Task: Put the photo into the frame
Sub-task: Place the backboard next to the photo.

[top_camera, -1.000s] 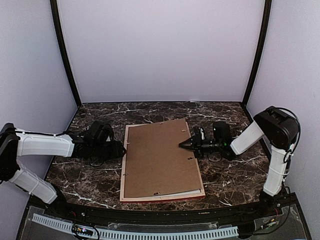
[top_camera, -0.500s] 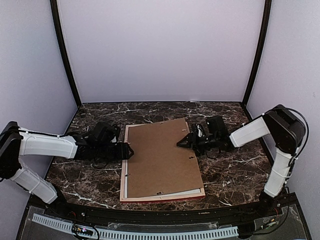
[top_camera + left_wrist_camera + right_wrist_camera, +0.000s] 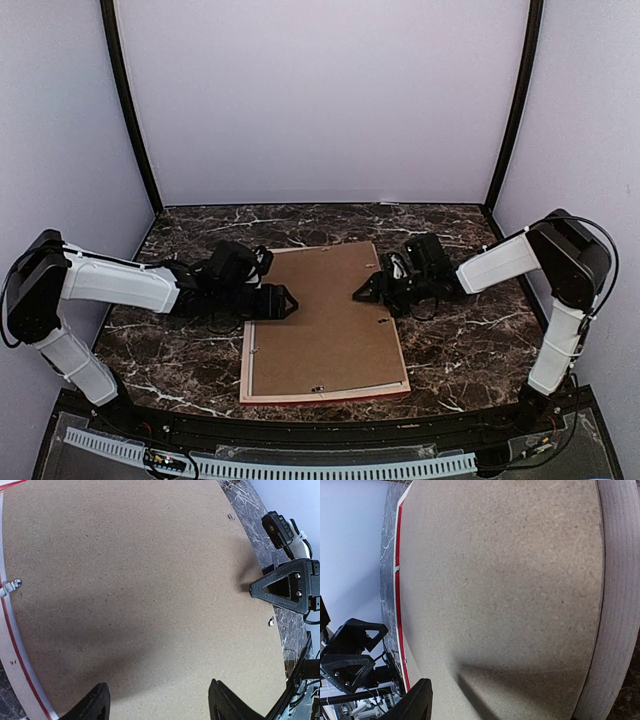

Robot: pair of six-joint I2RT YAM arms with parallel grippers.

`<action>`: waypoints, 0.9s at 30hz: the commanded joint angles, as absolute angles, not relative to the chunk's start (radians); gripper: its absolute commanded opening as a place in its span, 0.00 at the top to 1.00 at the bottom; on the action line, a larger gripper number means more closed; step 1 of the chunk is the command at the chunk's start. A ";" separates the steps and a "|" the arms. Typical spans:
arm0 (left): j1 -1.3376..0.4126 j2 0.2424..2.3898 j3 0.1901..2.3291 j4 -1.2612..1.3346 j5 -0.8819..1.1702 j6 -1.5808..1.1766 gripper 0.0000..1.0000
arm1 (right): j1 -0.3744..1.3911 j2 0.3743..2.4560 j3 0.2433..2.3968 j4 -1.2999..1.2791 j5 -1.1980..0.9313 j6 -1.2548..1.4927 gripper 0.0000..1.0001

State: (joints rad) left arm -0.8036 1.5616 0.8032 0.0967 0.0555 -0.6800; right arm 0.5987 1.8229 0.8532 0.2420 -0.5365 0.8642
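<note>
The frame lies face down on the table, its red and white edge visible in the left wrist view and its pale rim in the right wrist view. A brown backing board covers it, and the photo is hidden. My left gripper hovers over the board's left part, open with nothing between its fingers. My right gripper is over the board's right edge, facing the left one, jaws apart and empty. Only one of its fingers shows in its own view.
Small metal tabs stand along the frame's inner edge. The dark marble table is walled in by pale panels on three sides. A perforated rail runs along the near edge.
My left gripper has moved right, from beside the frame onto the board. My right gripper has opened and let go of the board's right side, which now lies flatter in the frame.
</note>
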 commanded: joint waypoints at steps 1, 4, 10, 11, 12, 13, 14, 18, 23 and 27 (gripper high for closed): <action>-0.807 1.563 0.827 0.078 0.033 -0.670 0.30 | 0.617 1.818 0.879 0.259 -0.526 0.847 0.39; -0.807 1.547 0.813 0.067 0.016 -0.671 0.30 | 0.617 1.824 0.876 0.265 -0.526 0.852 0.39; -0.807 1.513 0.823 -0.042 -0.036 -0.646 0.31 | 0.619 1.832 0.881 0.266 -0.530 0.853 0.40; -0.807 1.510 0.830 -0.064 -0.033 -0.644 0.32 | 0.620 1.832 0.883 0.264 -0.529 0.852 0.40; -0.807 1.501 0.832 -0.105 -0.023 -0.639 0.32 | 0.619 1.832 0.884 0.264 -0.530 0.851 0.40; -0.808 1.495 0.832 -0.122 -0.016 -0.638 0.33 | 0.619 1.832 0.885 0.263 -0.530 0.851 0.40; -0.813 1.484 0.830 -0.152 -0.007 -0.637 0.33 | 0.619 1.832 0.886 0.260 -0.529 0.849 0.40; -0.835 1.455 0.822 -0.216 -0.003 -0.649 0.33 | 0.620 1.833 0.885 0.273 -0.532 0.862 0.40; -0.837 1.410 0.801 -0.280 -0.093 -0.701 0.32 | 0.631 1.837 0.886 0.264 -0.511 0.873 0.40; -0.838 1.397 0.798 -0.288 -0.132 -0.701 0.31 | 0.644 1.843 0.893 0.236 -0.484 0.870 0.40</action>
